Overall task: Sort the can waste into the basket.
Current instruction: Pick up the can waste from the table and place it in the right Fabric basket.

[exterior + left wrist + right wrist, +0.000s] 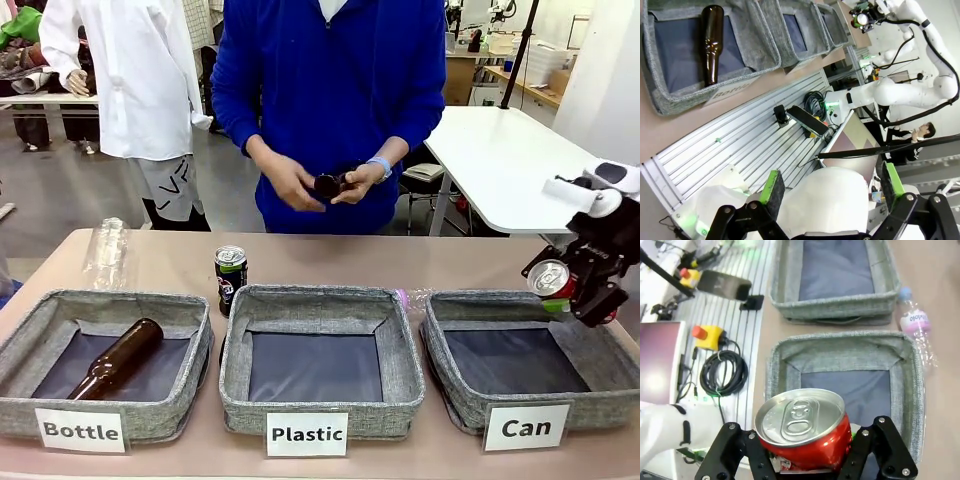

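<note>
My right gripper [562, 290] is shut on the crushed red can [549, 277] with a silver top, holding it in the air over the right rim of the grey "Can" basket [447, 385]. In the right wrist view the red can [802, 427] sits between the black fingers of the right gripper [807, 442], with the Can basket [840, 347] directly below. The black can with green marks [231, 279] stands upright on the table behind the gap between the Bottle and Plastic baskets. My left gripper [832, 185] is open and holds nothing, drawn back over the robot's base.
The Bottle basket [40, 400] holds a brown glass bottle [115, 358]. The Plastic basket [240, 390] stands in the middle. One clear plastic bottle [105, 252] lies at the back left and another with a pink label [915, 325] behind the Can basket. The person's hands hold a dark bottle [328, 185].
</note>
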### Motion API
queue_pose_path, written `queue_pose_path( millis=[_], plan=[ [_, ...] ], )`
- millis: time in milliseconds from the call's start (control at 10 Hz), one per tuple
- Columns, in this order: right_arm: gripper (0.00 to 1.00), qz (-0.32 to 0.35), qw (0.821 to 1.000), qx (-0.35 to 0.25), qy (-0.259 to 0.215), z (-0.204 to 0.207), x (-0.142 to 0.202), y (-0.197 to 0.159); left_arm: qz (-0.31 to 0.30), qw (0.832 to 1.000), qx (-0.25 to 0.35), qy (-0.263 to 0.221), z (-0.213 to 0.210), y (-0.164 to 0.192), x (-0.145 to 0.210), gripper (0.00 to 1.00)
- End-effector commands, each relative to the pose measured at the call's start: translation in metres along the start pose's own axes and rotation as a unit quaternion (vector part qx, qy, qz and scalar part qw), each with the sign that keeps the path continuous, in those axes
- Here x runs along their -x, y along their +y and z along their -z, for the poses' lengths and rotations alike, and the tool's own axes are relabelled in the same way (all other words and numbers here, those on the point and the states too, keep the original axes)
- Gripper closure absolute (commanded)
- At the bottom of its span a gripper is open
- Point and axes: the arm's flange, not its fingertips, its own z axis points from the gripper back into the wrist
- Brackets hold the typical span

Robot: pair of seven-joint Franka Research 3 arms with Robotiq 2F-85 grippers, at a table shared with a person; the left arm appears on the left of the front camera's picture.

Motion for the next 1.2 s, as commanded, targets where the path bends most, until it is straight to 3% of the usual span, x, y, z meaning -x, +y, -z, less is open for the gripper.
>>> queue_pose_path(
  millis=[0, 100, 400, 500, 700, 800, 900, 1000, 1100],
  plan=[
    [1.0, -0.008, 1.0, 0.018, 0.008, -0.001, 0.006, -0.006, -0.005, 1.0, 0.008, -0.008, -0.001, -0.002, 0.0, 0.0],
    [1.0, -0.005, 1.0, 0.02, 0.008, -0.002, 0.006, -0.009, -0.005, 1.0, 0.008, -0.008, -0.001, -0.002, 0.0, 0.0],
    [0.14, 0.002, 1.0, 0.008, 0.008, -0.002, 0.011, -0.015, -0.005, 1.0, 0.008, -0.008, -0.001, -0.002, 0.0, 0.0],
    [0.0, 0.003, 1.0, 0.009, 0.007, -0.003, 0.013, -0.015, -0.005, 1.0, 0.008, -0.008, -0.001, -0.002, 0.0, 0.0],
    [0.0, 0.01, 1.0, 0.012, -0.003, -0.007, 0.015, -0.02, -0.005, 1.0, 0.008, -0.008, -0.001, -0.002, 0.0, 0.0],
    [0.11, 0.009, 1.0, 0.017, -0.011, -0.009, 0.018, -0.021, -0.005, 1.0, 0.008, -0.008, -0.001, -0.002, 0.0, 0.0],
    [0.02, 0.009, 1.0, 0.014, -0.017, -0.011, 0.023, -0.023, -0.005, 1.0, 0.008, -0.008, -0.001, -0.002, 0.0, 0.0],
    [0.0, 0.007, 1.0, 0.013, -0.021, -0.012, 0.029, -0.024, 0.0, 1.0, 0.0, 0.0, 0.0, 0.0, 0.0, 0.0],
    [0.0, 0.005, 0.999, 0.013, -0.029, -0.014, 0.034, -0.025, 0.015, 0.998, 0.051, 0.015, -0.021, -0.029, 0.015, 0.0]
  ],
)
